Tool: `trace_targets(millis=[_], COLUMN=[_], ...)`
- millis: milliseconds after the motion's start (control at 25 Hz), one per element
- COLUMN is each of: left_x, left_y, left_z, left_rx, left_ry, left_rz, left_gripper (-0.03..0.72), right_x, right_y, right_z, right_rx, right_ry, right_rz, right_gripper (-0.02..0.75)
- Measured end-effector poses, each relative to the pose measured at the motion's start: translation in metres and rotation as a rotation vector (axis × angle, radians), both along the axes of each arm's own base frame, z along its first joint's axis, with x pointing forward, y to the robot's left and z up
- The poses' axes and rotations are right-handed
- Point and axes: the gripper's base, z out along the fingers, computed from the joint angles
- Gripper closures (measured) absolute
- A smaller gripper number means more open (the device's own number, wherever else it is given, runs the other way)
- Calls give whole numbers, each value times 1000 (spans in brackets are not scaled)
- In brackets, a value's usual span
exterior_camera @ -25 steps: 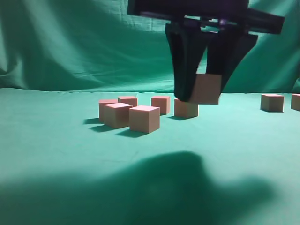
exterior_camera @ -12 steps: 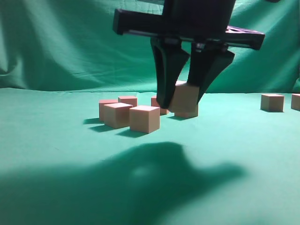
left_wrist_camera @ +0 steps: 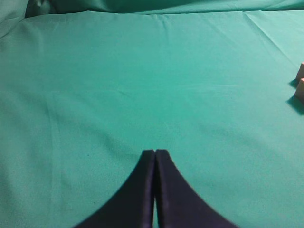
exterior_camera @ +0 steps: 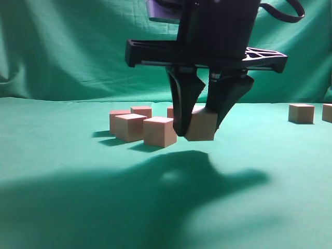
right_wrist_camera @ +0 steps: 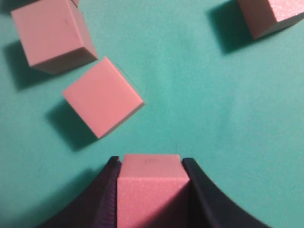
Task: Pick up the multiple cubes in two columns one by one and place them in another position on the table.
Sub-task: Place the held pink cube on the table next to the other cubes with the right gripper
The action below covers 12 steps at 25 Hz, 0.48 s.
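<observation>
In the exterior view my right gripper is shut on one salmon-pink cube, held low over the green table. I cannot tell whether the cube touches the cloth. The right wrist view shows that held cube clamped between both black fingers. Loose cubes stand just left of the gripper; from the right wrist they appear as cubes ahead and to the left. My left gripper is shut and empty over bare cloth.
Two more cubes stand at the far right edge of the table. Another cube lies at the upper right of the right wrist view. Two cube corners peek in at the left wrist view's right edge. A green backdrop hangs behind.
My right gripper has come down and moved left and nearer the camera, carrying the cube from above the group to just over the cloth. Its shadow shifted with it.
</observation>
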Motion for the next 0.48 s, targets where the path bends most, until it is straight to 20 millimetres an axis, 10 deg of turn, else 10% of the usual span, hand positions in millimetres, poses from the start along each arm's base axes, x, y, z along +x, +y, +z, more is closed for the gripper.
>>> trace_targets(millis=[480], left_x=[0], left_y=[0], left_z=[0], left_rx=[0], left_ry=[0], left_rz=[0], left_gripper=[688], right_x=[2], right_y=[2], right_z=[-14], right_rx=[-19], right_ry=[16], right_rz=[-13], right_gripper=[476])
